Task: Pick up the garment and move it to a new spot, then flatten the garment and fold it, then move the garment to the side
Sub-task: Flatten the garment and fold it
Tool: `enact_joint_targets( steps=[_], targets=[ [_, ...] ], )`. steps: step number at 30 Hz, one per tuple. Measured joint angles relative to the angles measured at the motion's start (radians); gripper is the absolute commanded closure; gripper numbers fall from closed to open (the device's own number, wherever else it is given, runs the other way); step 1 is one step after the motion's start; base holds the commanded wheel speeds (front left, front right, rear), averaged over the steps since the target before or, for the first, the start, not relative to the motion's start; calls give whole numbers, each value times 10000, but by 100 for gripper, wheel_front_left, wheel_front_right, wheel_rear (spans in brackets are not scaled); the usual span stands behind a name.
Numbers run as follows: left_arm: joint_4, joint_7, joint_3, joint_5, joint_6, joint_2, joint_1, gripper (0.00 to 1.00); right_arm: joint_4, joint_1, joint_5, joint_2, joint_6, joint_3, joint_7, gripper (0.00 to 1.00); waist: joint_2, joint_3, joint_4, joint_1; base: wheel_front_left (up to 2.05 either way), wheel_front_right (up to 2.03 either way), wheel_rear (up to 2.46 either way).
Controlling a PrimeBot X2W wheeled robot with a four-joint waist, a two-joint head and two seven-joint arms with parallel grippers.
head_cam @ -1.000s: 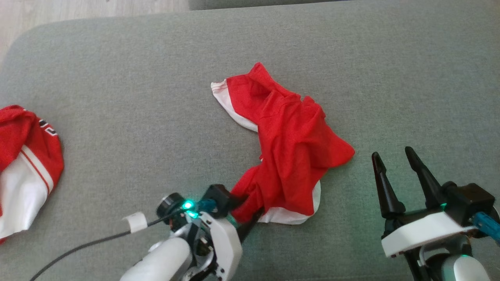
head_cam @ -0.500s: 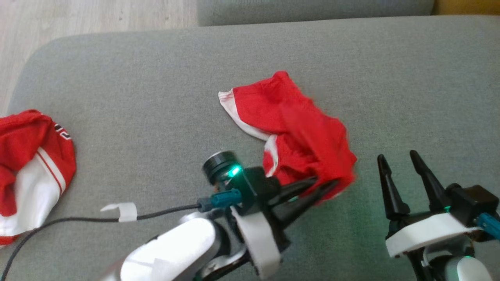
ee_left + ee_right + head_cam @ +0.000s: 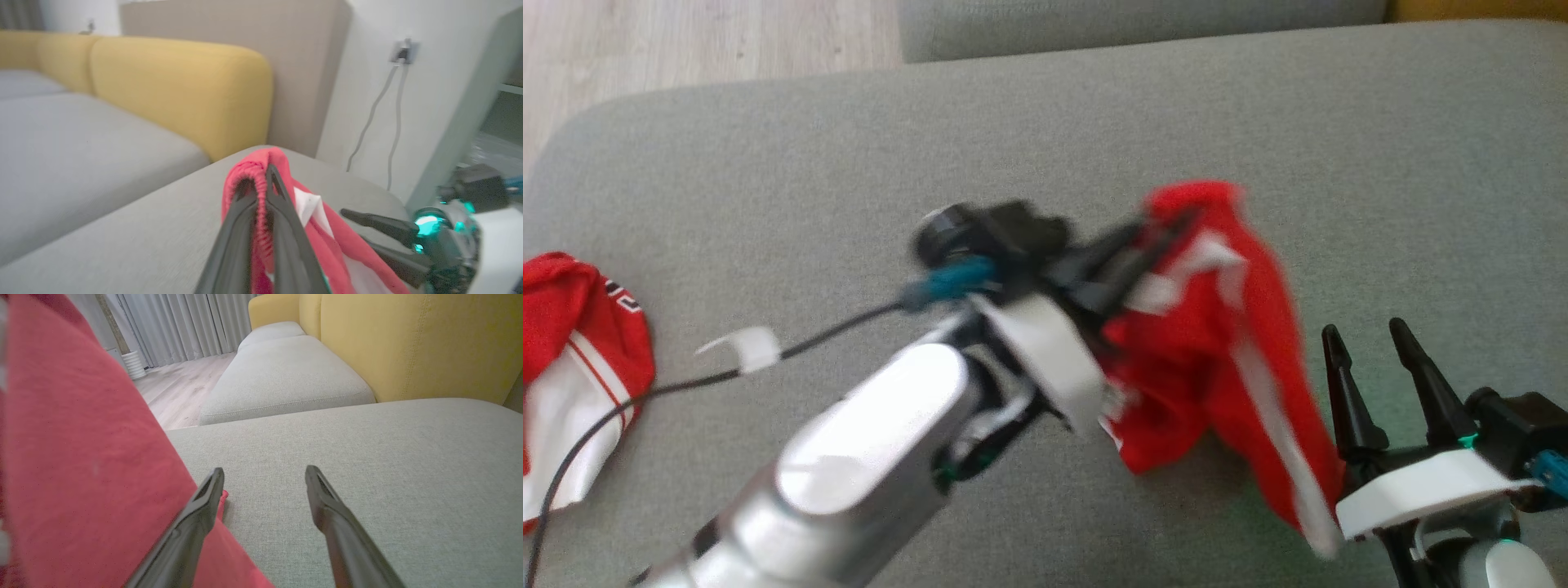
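Spare red-white cloth [image 3: 572,359] on grey cushion [image 3: 768,180]; yellow backrest [image 3: 179,90].

Head view: soft, even daylight, no hard shadows; heavy motion blur on the left arm [image 3: 874,465] and the garment [image 3: 1217,359], its white stripe smeared; right fingers [image 3: 1347,400] and grey cushion [image 3: 768,180] fairly sharp; faint soft shadow under the garment; weak green tint on the cushion beside it.

Left wrist view: whole frame soft; left fingers [image 3: 286,232] close to the lens and out of focus; yellow sofa back [image 3: 184,90] smeared; teal status light [image 3: 427,224] blown out; white wall [image 3: 367,61] bright.

Right wrist view: sharpest of the three; cushion weave crisp at centre; garment at left a defocused red mass; daylight from the curtains [image 3: 192,322]; wide-angle stretch at the edges.
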Motion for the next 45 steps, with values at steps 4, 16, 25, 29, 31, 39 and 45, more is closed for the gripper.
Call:
enact_joint_targets(
  steps=[4,16,25,29,31,39,45],
  targets=[
    [903,-267,683,-476,570,512,874,100,4,0,44,0,0,-36,-56,0,0,229,76,1,0,0,0],
    [2309,-2019,2102,-2130,995,1732,4466,0,-21,-67,-38,0,0,-8,-82,0,0,526,694,1,0,0,0],
    [2775,-4130,2721,-1409,1438,1413,4505,0,-259,-211,-345,0,0,44,23,0,0,176,887,0,0,0,0],
    [2499,-4460,3425,-267,2364,1519,4826,0,-437,-198,-443,0,0,52,123,0,0,-101,952,0,0,0,0],
    [1933,-4460,4017,430,2777,1559,5167,0,-487,-182,-487,0,0,56,146,0,0,-247,989,0,0,0,0],
    [73,-4504,5283,2090,3022,1707,6977,0,-861,306,-531,0,0,150,353,0,0,-677,1123,-1,0,0,0],
    [96,-4341,5147,2034,2773,1779,7606,0,-1026,609,-497,0,0,153,449,0,0,-761,1044,-1,0,0,0]
  ],
)
